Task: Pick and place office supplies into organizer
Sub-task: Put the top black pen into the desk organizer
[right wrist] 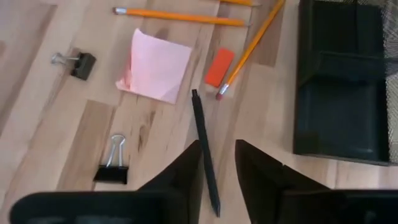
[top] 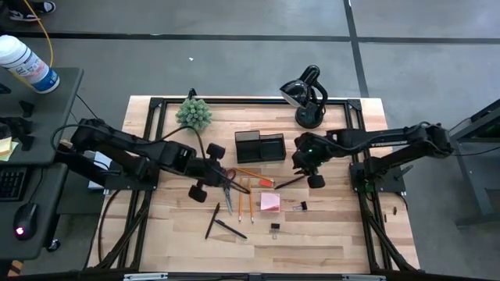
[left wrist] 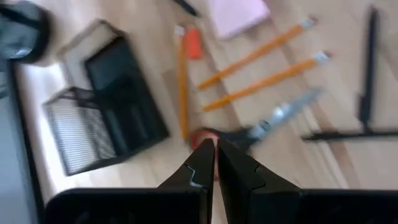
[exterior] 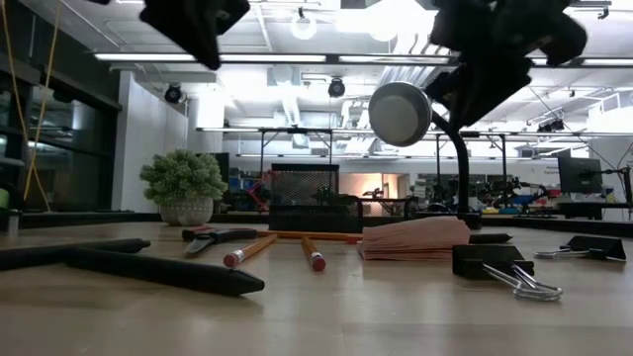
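1. Wooden bench [top: 328, 234] with a black frame on a grey floor; a lit workshop shows behind it in the low view.
2. Nearest edge: two black pens [top: 223, 224] lie crossed, with one binder clip [top: 275, 228] near them on the bare wood.
3. A second clip [top: 301, 206] lies just right of the pink pad [top: 270, 202].
4. Two pencils [top: 245, 205] lie side by side, left of the pad.
5. Scissors [top: 227, 191] lie left of the pencils, blades pointing to the near edge.
6. Left hand [top: 221, 176] hovers over the scissors' red handles, fingers pressed together, holding nothing.
7. A third pencil [top: 251, 173] and an orange eraser [top: 264, 183] lie between the pad and the organizer.
8. Right hand [right wrist: 219, 163] is above a black pen [right wrist: 204, 157] near the eraser; fingers stand apart, one on each side of the pen. Whether they touch it, cannot tell.
9. Organizer [top: 260, 147] sits mid-bench, beyond the supplies, compartments look empty.
10. Farthest: green plant [top: 194, 113] back left, black lamp [top: 306, 95] back right.
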Tool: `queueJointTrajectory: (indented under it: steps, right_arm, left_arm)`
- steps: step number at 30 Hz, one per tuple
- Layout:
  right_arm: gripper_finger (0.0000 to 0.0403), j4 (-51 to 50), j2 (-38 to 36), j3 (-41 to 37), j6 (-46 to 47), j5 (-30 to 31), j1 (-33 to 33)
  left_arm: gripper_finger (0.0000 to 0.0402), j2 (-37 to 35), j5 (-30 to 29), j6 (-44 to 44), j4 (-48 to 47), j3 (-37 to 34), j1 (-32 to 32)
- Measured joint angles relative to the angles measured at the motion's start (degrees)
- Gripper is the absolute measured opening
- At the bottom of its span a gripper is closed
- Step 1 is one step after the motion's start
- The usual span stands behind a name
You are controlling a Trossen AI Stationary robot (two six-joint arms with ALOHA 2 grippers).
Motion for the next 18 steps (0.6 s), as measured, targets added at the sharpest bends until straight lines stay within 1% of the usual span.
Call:
queueJointTrajectory:
  steps: [3,8,14,18]
  right_arm:
    - [0.0102,0.1,4.4,1.6,-0.1,0.1,1.5]
    - [0.01,0.2,11.8,3.9,-0.5,1.1,4.6]
    - [0.0095,1.2,17.3,5.7,-3.2,1.5,6.8]
    - [0.0097,1.2,20.3,7.4,-4.0,1.6,7.5]
  left_arm:
    - [0.001,-0.1,1.2,-0.5,-0.3,-1.4,-0.1]
    - [0.001,-0.9,1.3,-3.3,-1.6,-4.2,0.0]
    - [0.001,-1.1,3.2,-6.0,-2.0,-7.2,0.0]
    - [0.001,-1.1,5.2,-6.2,-1.7,-8.8,-0.1]
